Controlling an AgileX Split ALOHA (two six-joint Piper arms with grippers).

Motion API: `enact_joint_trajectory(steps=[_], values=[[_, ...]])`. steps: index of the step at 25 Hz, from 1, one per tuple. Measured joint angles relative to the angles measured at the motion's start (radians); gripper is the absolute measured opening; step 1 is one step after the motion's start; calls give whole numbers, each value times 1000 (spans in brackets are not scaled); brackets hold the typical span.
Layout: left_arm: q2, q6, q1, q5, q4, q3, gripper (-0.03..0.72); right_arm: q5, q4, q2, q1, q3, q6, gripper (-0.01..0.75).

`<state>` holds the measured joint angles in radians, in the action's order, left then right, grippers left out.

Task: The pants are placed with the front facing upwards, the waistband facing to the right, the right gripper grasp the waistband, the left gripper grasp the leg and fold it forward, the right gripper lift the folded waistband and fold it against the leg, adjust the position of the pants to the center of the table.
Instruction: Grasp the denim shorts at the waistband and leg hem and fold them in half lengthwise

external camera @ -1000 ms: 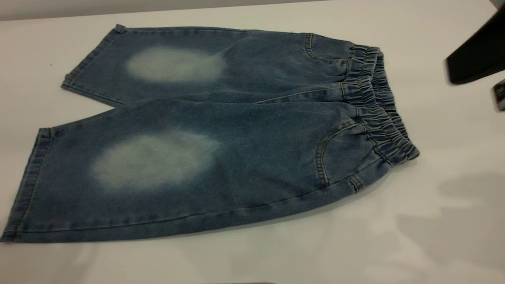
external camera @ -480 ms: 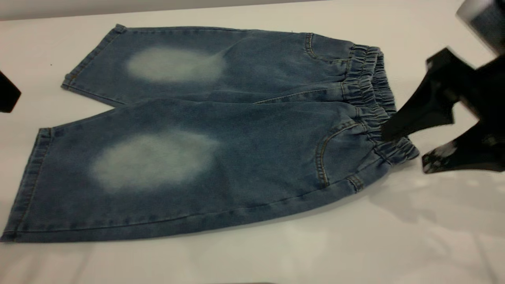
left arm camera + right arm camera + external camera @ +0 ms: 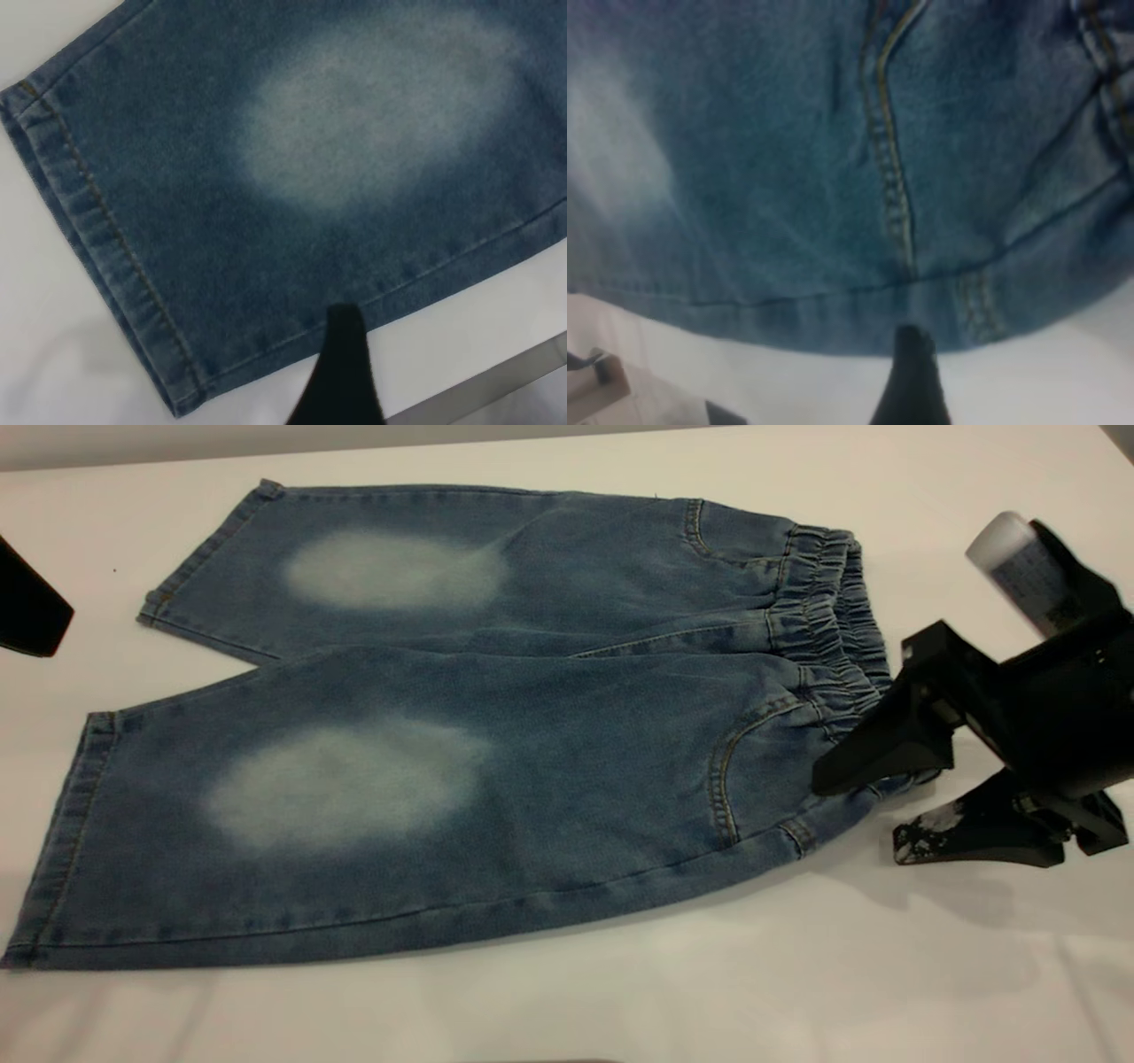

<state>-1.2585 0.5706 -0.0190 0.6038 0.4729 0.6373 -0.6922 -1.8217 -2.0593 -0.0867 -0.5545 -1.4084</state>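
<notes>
Pants (image 3: 461, 717) lying flat on the table (image 3: 567, 1001), front up, waistband (image 3: 837, 655) to the right, same spot as before. Right gripper (image 3: 864, 810) now lower and closer, fingers spread wide, upper finger (image 3: 877, 748) over the waistband's near corner, lower one on the table beside it. Left gripper (image 3: 31, 607) peeking in farther at the left edge; fingers hard to tell.

Lab bench, plain white table (image 3: 567, 452), robot arm
</notes>
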Motion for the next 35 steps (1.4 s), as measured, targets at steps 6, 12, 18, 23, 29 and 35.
enact_joint_trajectory(steps=[6, 12, 18, 23, 29, 35], values=[[0, 2, 0, 0, 1, 0, 566, 71, 0, -26, 0, -55, -20, 495], [0, 21, 0, -1, 2, 0, 566, 85, -1, -30, 0, -98, -23, 495], [0, 27, 0, -1, 3, 0, 566, 130, 0, -36, 0, -110, -17, 493], [0, 27, 0, -3, 3, 0, 566, 173, -1, -27, 0, -112, -8, 491], [0, 38, 0, -12, 3, 0, 566, 147, -3, -27, 0, -112, -64, 491], [0, 42, 0, -15, 3, 0, 566, 141, -3, -31, 0, -115, -117, 465]])
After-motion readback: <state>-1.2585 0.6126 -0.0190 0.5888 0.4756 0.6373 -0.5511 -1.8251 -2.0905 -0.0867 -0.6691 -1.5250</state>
